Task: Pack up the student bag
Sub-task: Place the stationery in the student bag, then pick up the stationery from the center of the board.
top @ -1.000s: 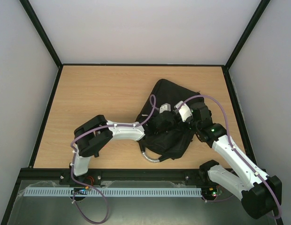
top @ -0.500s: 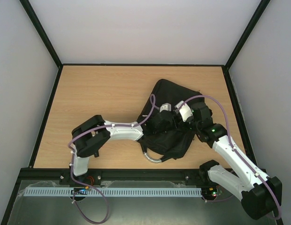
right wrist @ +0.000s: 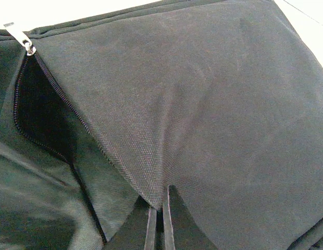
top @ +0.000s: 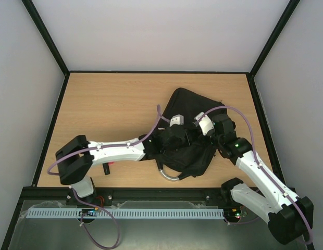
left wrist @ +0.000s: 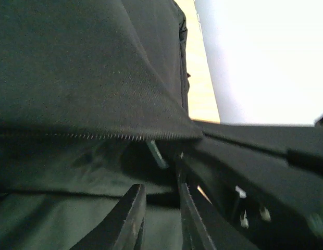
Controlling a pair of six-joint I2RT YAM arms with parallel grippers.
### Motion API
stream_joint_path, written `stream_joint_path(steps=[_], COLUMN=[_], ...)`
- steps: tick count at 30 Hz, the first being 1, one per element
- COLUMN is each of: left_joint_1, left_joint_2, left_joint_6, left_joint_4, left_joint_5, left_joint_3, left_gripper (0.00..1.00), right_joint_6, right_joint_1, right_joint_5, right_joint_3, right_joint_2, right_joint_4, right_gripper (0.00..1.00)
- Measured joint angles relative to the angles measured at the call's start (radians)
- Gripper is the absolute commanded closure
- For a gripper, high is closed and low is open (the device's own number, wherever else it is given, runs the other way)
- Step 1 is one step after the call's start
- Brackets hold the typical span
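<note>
- Right gripper (right wrist: 161, 200) clamped on lifted fabric edge of student bag (top: 188, 103), centre-right of top view
- Left gripper (left wrist: 159, 183) directly under that edge, nearer the opening; jaws almost together, hold unclear

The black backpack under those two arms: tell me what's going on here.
Both arms are working on the student bag, which lies on the wooden table. The right gripper is shut on the edge of a fabric flap beside an unzipped opening, with the zip pull at its corner. The left gripper, fingers slightly apart, points into the gap under the flap. Neither gripper holds an item to pack.
</note>
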Motion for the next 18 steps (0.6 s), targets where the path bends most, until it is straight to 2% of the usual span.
stream_joint_path(steps=[4,7,14,18], left_joint_1=[-0.010,-0.013,0.000,0.071], left_joint_2=[-0.092,-0.152,-0.390,-0.532], left_joint_6=[0.047,0.095,0.128,0.111], left_joint_4=[-0.080,-0.180,-0.422,-0.525], left_joint_5=[-0.029,-0.094,-0.302,-0.323], left_joint_3=[-0.043,-0.064,-0.267,-0.393], left_gripper=[0.62,0.60,0.26,0.20], right_joint_6=[0.000,0.000,0.000,-0.001], right_joint_1=[0.000,0.000,0.000,0.000], right_joint_5=[-0.001,-0.002,-0.003,-0.004], right_joint_3=[-0.001,-0.003,-0.003,-0.003], right_joint_2=[0.000,0.000,0.000,0.000], right_joint_4=[0.000,0.001,0.001,0.001], right_gripper=[0.99,0.99,0.99,0.99])
